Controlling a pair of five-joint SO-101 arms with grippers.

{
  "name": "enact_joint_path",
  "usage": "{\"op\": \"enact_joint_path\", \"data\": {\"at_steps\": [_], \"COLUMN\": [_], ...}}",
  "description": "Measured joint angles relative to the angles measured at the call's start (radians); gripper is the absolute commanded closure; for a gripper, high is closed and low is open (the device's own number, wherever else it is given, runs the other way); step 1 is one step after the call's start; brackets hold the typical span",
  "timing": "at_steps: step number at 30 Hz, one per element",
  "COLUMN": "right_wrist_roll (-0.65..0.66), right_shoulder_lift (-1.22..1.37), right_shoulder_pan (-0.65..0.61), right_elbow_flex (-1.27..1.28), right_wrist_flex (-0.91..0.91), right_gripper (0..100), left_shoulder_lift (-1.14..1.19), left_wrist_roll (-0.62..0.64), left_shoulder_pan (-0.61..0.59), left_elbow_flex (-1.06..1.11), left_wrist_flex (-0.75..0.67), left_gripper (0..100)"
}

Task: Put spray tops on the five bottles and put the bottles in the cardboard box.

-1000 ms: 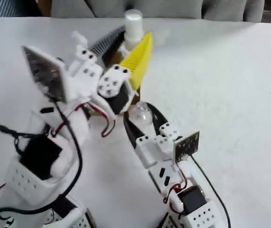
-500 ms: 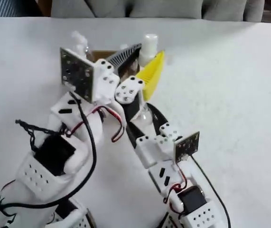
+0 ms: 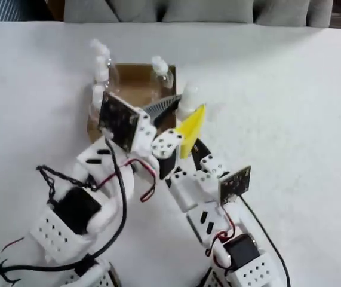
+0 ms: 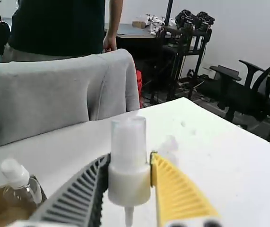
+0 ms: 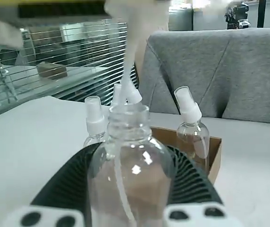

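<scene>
One white spray top (image 4: 128, 142) pinched in left gripper (image 4: 129, 163); right gripper (image 5: 134, 153) clasps clear bottle (image 5: 129, 187)

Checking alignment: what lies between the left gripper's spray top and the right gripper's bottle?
Only the dip tube of the spray top, entering the bottle neck; right wrist view.
</scene>
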Motion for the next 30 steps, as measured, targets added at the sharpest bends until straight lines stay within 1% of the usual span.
{"op": "enact_joint_path", "data": {"at_steps": [7, 18, 20, 25, 27, 30], "right_wrist_roll": [0.0, 0.002, 0.002, 0.002, 0.002, 0.0], "right_shoulder_lift": [-0.003, -0.005, -0.005, -0.014, -0.008, -0.005], "right_shoulder_pan": [0.0, -0.002, -0.002, -0.002, -0.002, 0.006], "right_elbow_flex": [0.0, 0.0, 0.0, 0.0, 0.0, 0.0], "right_wrist_flex": [0.002, 0.002, 0.002, 0.002, 0.002, 0.002], "right_gripper": [98.4, 98.4, 98.4, 98.4, 98.4, 98.4], "left_shoulder_lift": [-0.069, -0.175, -0.19, -0.219, -0.23, -0.244], "left_wrist_roll": [0.0, -0.002, -0.002, -0.002, -0.002, -0.002], "left_shoulder_pan": [-0.002, -0.002, -0.002, -0.002, -0.003, -0.003], "left_elbow_flex": [0.172, 0.287, 0.293, 0.302, 0.302, 0.302], "left_wrist_flex": [-0.078, -0.086, -0.086, -0.086, -0.078, -0.038], "left_gripper": [98, 98, 95, 82, 80, 80]}}
